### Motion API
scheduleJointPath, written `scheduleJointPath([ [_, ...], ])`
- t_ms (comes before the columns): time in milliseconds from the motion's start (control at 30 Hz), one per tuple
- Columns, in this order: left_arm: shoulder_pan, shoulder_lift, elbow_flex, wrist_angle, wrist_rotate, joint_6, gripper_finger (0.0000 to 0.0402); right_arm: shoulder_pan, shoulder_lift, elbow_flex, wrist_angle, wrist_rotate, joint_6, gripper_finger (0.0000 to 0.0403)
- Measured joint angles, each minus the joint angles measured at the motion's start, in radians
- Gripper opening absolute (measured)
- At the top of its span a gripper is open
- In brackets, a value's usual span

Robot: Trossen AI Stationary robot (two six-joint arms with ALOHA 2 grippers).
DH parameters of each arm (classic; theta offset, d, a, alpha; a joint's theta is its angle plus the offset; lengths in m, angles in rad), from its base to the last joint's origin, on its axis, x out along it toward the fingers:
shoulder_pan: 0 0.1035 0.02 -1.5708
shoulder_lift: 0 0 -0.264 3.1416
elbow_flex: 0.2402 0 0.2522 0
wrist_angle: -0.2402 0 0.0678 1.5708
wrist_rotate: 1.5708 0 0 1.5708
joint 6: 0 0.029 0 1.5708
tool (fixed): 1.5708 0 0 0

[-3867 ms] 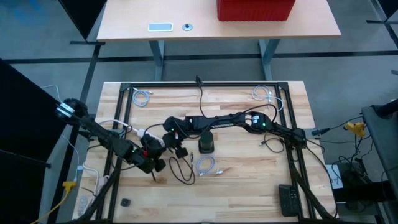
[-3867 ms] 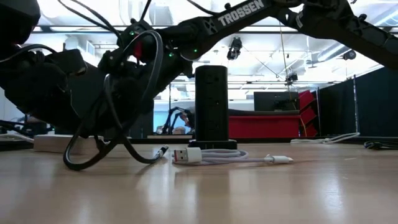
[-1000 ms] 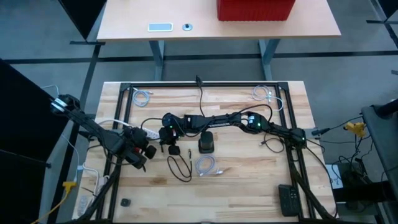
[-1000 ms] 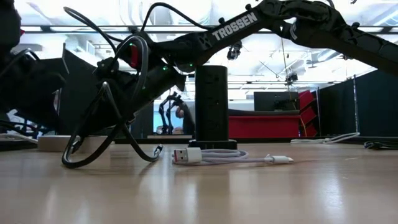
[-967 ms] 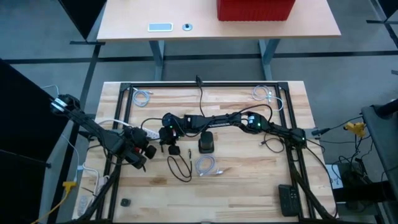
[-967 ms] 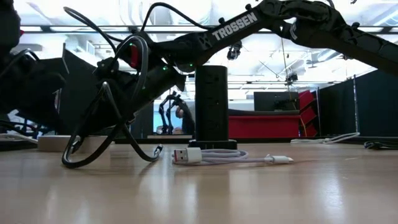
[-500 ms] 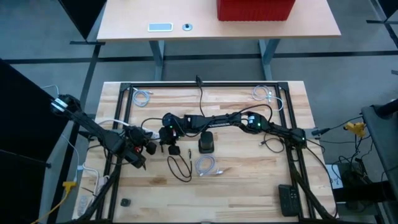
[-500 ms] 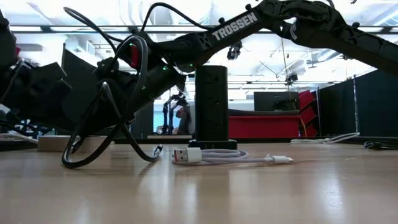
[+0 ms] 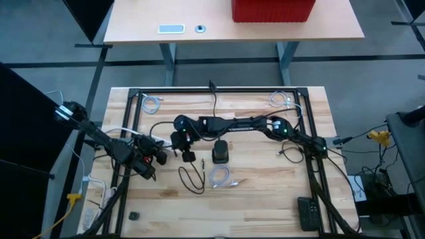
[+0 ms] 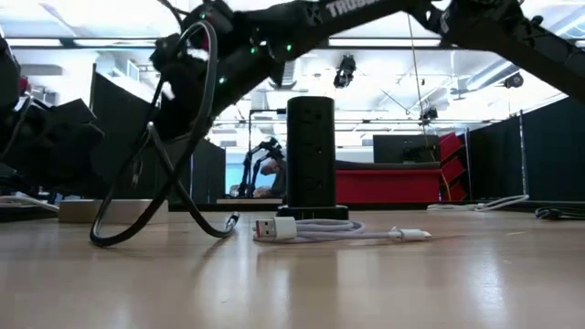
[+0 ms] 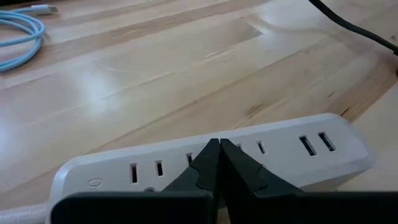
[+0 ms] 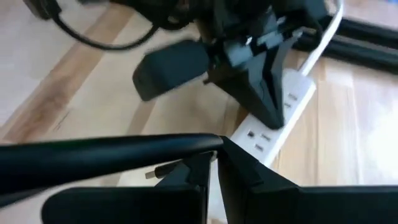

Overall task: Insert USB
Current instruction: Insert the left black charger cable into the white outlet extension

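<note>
On the wooden surface (image 9: 265, 192) the left claw (image 9: 161, 157) sits closed at about nine o'clock from the middle, its tips pressed together just above the white power strip (image 11: 211, 163), which lies flat with its slots and two USB ports facing up; in the left wrist view the closed tips (image 11: 217, 155) meet right over the strip's row of sockets. The right arm reaches across from three o'clock, and its claw (image 9: 187, 147) is closed on a black USB cable (image 9: 191, 178), held above the surface near the centre; the cable hangs down from it in a loop that rests on the wood toward six o'clock. In the right wrist view the metal plug end (image 12: 163, 170) shows beside the closed tips, near the strip (image 12: 277, 118) but apart from it. A black tower charger (image 10: 311, 153) stands upright at the centre, and a coiled pale blue cable (image 9: 220, 176) lies just toward six o'clock of it. Two more coiled cables (image 9: 152, 103) lie at the far corners.
</note>
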Motion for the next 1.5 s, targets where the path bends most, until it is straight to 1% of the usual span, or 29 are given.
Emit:
scheduleJointPath([
  [67, 0.0, 0.009, 0.0, 0.011, -0.001, 0.01, 0.0, 0.004, -0.024, 0.0, -0.019, 0.051, 0.001, 0.0005],
  [200, 0.001, 0.028, -0.001, 0.032, -0.005, 0.026, 0.0, 0.024, -0.042, 0.002, -0.038, 0.316, -0.015, 0.0005],
  [233, 0.001, 0.031, -0.001, 0.035, -0.006, 0.026, 0.0, 0.03, -0.04, 0.002, -0.04, 0.366, -0.013, 0.0005],
  [667, 0.001, 0.063, -0.003, 0.095, -0.034, 0.015, 0.0, 0.114, -0.019, -0.028, 0.003, 0.66, 0.083, 0.0005],
  [900, 0.0, 0.099, -0.003, 0.107, -0.049, 0.014, 0.0, 0.133, -0.018, -0.062, 0.036, 0.665, 0.187, 0.0005],
  [967, 0.001, 0.106, -0.003, 0.113, -0.053, 0.014, 0.0, 0.135, -0.019, -0.062, 0.037, 0.631, 0.233, 0.0005],
  [1100, 0.0, 0.115, -0.002, 0.12, -0.057, 0.015, 0.0, 0.124, -0.05, -0.062, 0.031, 0.51, 0.367, 0.0005],
  [1167, 0.0, 0.115, -0.003, 0.121, -0.057, 0.025, 0.0, 0.112, -0.073, -0.06, 0.025, 0.468, 0.431, 0.0005],
  [1500, 0.0, 0.112, -0.003, 0.126, -0.061, 0.072, 0.0, 0.05, -0.198, -0.06, -0.142, 0.429, 0.586, 0.0005],
])
